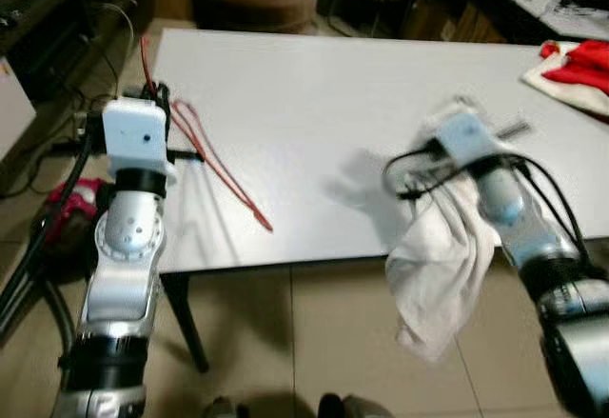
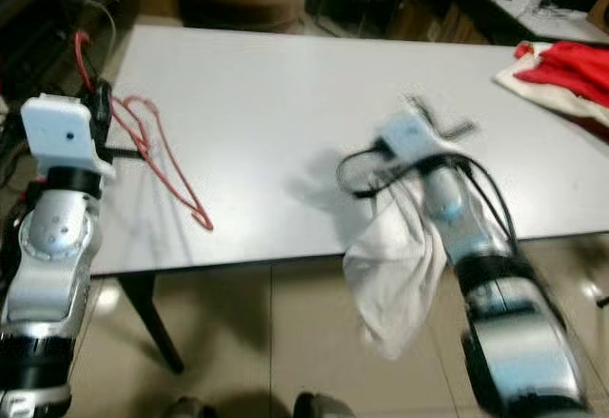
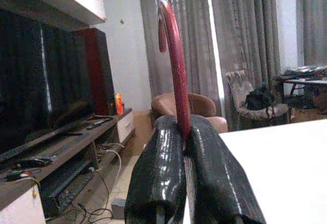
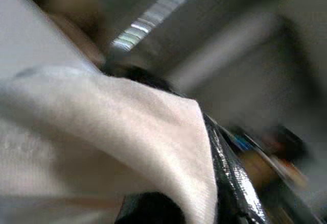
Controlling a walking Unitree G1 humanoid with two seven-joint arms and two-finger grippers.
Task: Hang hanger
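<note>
The red hanger (image 1: pixel 214 166) is held above the white table (image 1: pixel 333 85) at its left edge, its neck pinched between the pressed-together fingers (image 3: pixel 158 183) of the left gripper (image 3: pixel 181 137). The right gripper (image 4: pixel 214 183) pinches a white cloth (image 1: pixel 438 266) past the table's front edge. Best keep the hook upright and the cloth clear. A red-and-white garment (image 1: pixel 576 70) sits at the table's far right corner.

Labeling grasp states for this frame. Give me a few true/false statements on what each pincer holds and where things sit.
1. The left pincer is shut on the red hanger. True.
2. The hanger hangs clear of the white table. True: its body is held above the tabletop.
3. The right pincer holds a white cloth. True.
4. The cloth lies flat on the table. False: it droops past the table's near edge.
5. A red-and-white garment lies at the table's far right. True.
</note>
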